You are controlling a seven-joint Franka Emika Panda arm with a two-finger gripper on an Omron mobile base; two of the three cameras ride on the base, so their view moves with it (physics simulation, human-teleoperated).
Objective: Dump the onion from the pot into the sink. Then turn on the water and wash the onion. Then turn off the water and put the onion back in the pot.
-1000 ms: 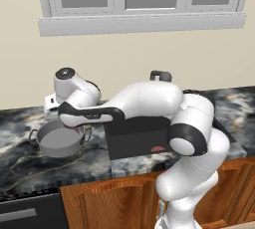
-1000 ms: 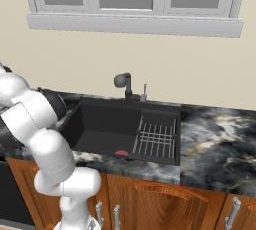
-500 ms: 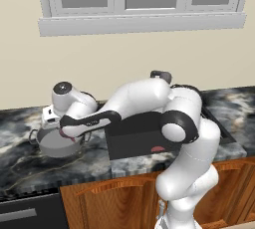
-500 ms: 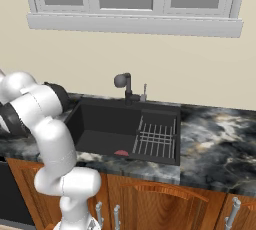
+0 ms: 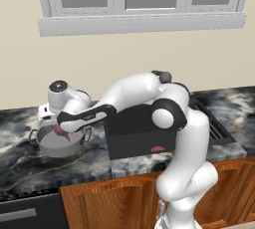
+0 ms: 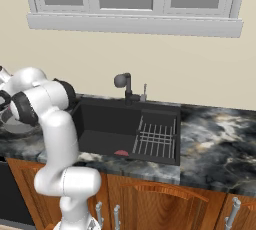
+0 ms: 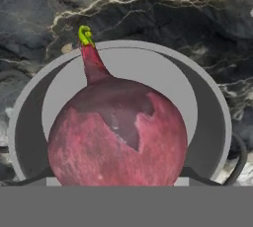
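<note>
At the left of the left base view, the grey pot (image 5: 60, 142) sits on the dark marbled surface (image 5: 22, 163). The gripper (image 5: 61, 130) hangs over it, closed on the purplish-red onion (image 7: 117, 134) (green-tipped stem). The black sink (image 5: 134, 133) lies right of centre.

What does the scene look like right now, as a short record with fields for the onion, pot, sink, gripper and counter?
onion: purplish-red bulb with a green stem tip, seen close up over the pot's pale inside
pot: grey metal pot with loop handles, upright on the counter, left of the sink
sink: black basin, wire rack in its right part, a small red piece on the bottom, tap behind
gripper: down at the pot, around the onion; a firm grip cannot be told
counter: dark marbled stone
</note>
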